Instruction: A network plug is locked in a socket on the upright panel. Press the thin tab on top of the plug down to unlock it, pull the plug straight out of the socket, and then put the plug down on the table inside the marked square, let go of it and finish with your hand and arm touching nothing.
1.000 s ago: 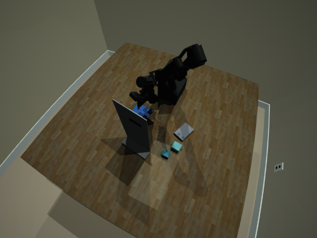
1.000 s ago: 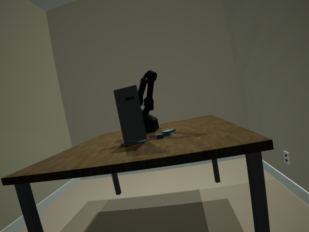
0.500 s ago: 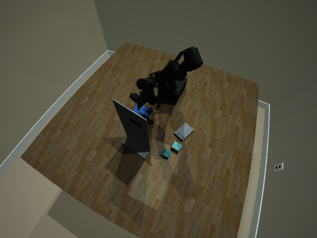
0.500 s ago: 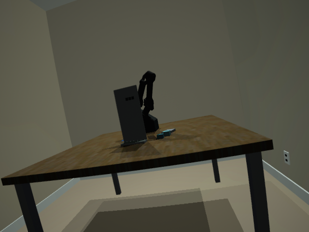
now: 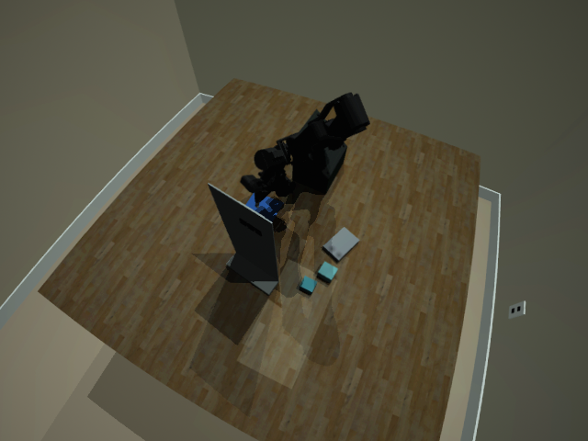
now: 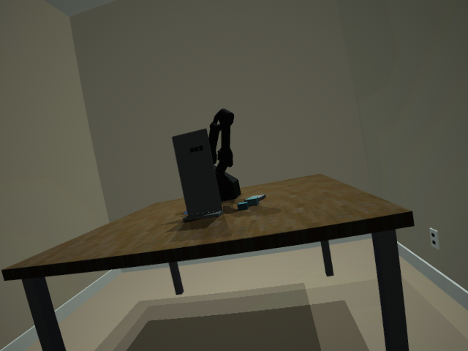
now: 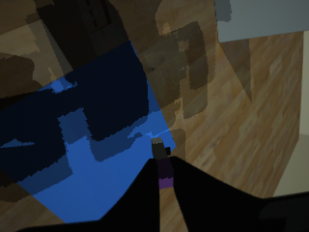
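The plug [image 7: 158, 147], a small dark grey piece with a purple part low between the fingers, is out of the panel and held in my gripper [image 7: 162, 163] [image 5: 257, 203], which is shut on it. In the wrist view the plug's front end overlaps the marked blue square [image 7: 111, 179] [image 5: 251, 201] near its right corner. The plug seems to be above the table; the exact height is hard to tell. The upright panel [image 5: 251, 251] [image 6: 196, 177] stands beside the square and hides the gripper in the exterior view. The plug cannot be made out in either the top or the exterior view.
Two teal blocks [image 5: 327, 272] [image 5: 308, 285] and a flat light grey box [image 5: 341, 243] lie on the table, to the right of the panel in the top view. A grey surface [image 7: 266, 19] fills the top right of the wrist view. Arm shadows cross the blue square.
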You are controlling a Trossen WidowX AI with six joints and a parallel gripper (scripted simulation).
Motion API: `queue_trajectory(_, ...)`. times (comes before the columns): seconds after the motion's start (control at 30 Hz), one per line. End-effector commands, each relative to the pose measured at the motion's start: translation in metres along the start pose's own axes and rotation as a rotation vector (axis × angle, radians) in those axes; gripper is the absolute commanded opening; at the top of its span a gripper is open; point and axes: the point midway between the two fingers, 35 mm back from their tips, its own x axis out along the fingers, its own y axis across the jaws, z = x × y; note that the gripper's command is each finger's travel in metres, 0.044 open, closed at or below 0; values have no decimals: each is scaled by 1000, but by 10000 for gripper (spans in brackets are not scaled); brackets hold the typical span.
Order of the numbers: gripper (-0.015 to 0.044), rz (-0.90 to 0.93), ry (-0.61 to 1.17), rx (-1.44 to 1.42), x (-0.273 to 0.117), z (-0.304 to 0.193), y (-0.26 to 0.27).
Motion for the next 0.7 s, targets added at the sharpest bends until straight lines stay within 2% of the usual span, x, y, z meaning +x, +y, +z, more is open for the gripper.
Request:
queue_trajectory(0.0, 0, 2, 4, 3, 3, -1, 3)
queue_trajectory(0.67, 0, 2, 4, 4, 14, 0, 11)
